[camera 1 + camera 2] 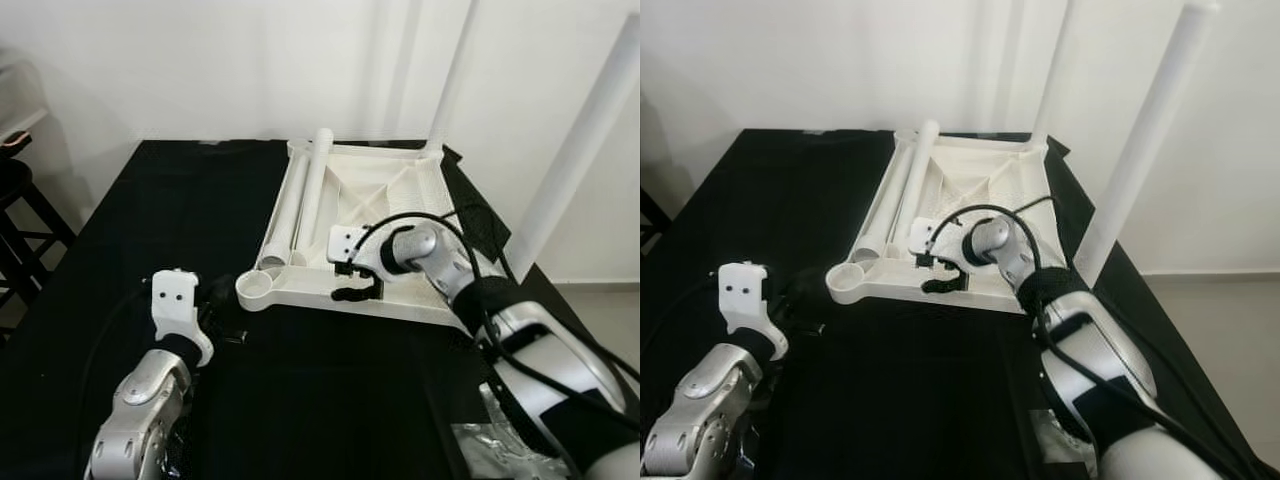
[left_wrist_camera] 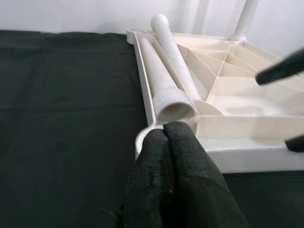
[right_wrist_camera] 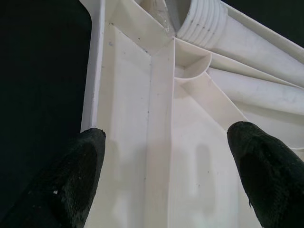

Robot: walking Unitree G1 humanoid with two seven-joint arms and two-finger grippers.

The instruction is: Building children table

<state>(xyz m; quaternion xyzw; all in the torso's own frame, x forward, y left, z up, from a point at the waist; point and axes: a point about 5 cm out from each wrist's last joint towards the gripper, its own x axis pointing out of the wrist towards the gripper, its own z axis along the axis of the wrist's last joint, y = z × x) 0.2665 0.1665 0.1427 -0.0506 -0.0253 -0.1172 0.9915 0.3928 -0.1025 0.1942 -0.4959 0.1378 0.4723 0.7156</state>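
Now, with the right end effector (image 1: 358, 279) open over the white tabletop (image 1: 400, 190), close on one loose leg (image 1: 312, 195), keeping the clenched left end effector (image 2: 173, 142) away.

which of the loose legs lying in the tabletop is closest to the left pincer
The outer leg, along the upturned tabletop's left rim; its open end faces the left pincer. The other leg lies further inside.

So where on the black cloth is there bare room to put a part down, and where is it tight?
Free: the broad stretch of black cloth left of the upturned tabletop, and the strip between the two arms. Crowded: the tabletop's near edge, where the right gripper hovers open, two loose legs lie inside, and the shut left gripper points at the corner socket.
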